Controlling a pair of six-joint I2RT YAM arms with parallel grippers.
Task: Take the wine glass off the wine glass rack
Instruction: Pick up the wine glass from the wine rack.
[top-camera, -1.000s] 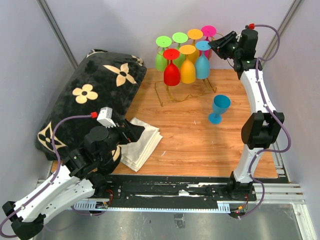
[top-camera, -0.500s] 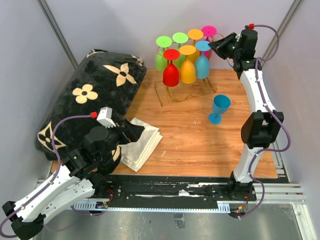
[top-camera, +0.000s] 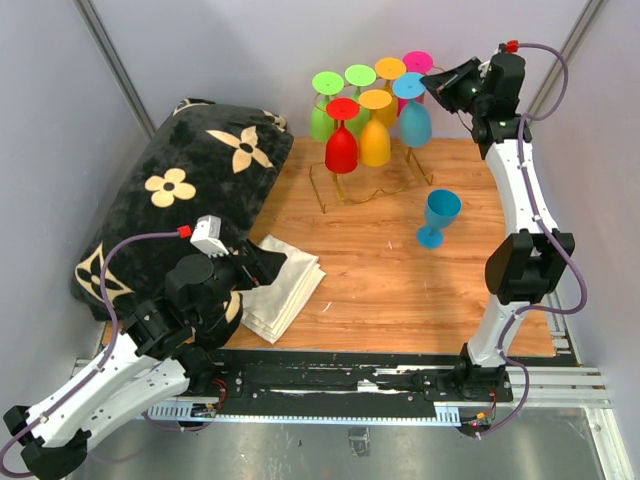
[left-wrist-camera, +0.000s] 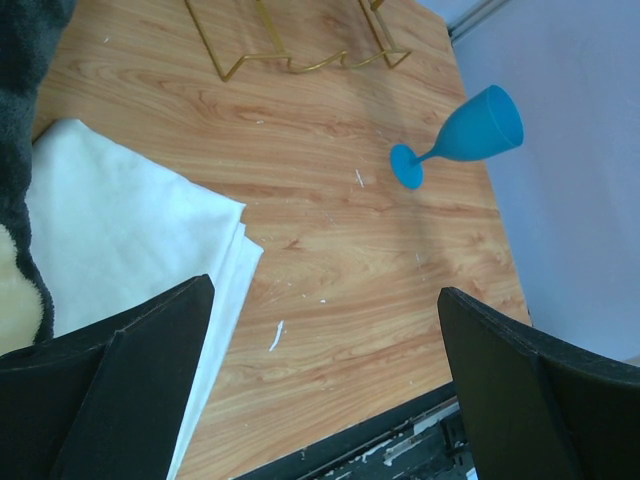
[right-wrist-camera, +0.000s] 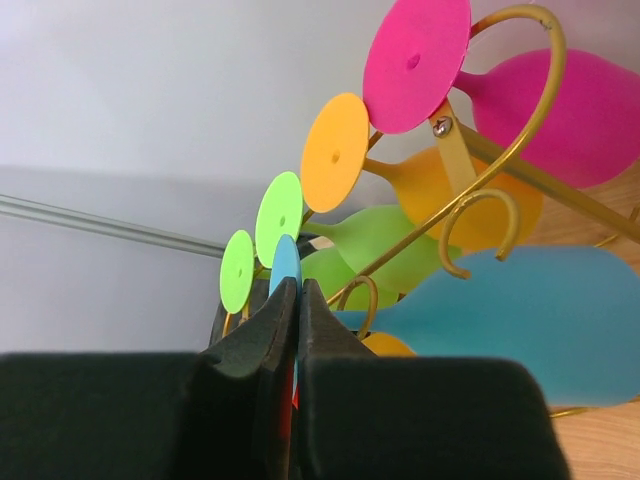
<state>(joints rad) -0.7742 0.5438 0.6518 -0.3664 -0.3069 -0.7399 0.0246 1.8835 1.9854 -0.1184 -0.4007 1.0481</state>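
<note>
The gold wire wine glass rack (top-camera: 345, 190) stands at the back of the wooden table with several coloured glasses hanging upside down from it. My right gripper (top-camera: 432, 82) is at its right end, shut on the flat foot of the light-blue wine glass (top-camera: 413, 118). In the right wrist view my fingertips (right-wrist-camera: 298, 283) pinch that blue foot disc edge-on, the blue bowl (right-wrist-camera: 520, 320) lies beside the rack's curled hooks (right-wrist-camera: 520, 140). My left gripper (top-camera: 270, 262) hovers open and empty well above the near left of the table (left-wrist-camera: 325, 288).
Red (top-camera: 342, 148), orange (top-camera: 376, 140), green (top-camera: 322, 118) and pink (top-camera: 418, 62) glasses hang on the rack. A darker blue glass (top-camera: 438, 215) stands upright on the table (left-wrist-camera: 470, 130). A folded white cloth (top-camera: 285, 285) and a black flowered pillow (top-camera: 190, 190) lie left.
My right gripper has closed on the light-blue glass's foot and shifted it slightly up and to the right along the rack. The left arm has barely moved.
</note>
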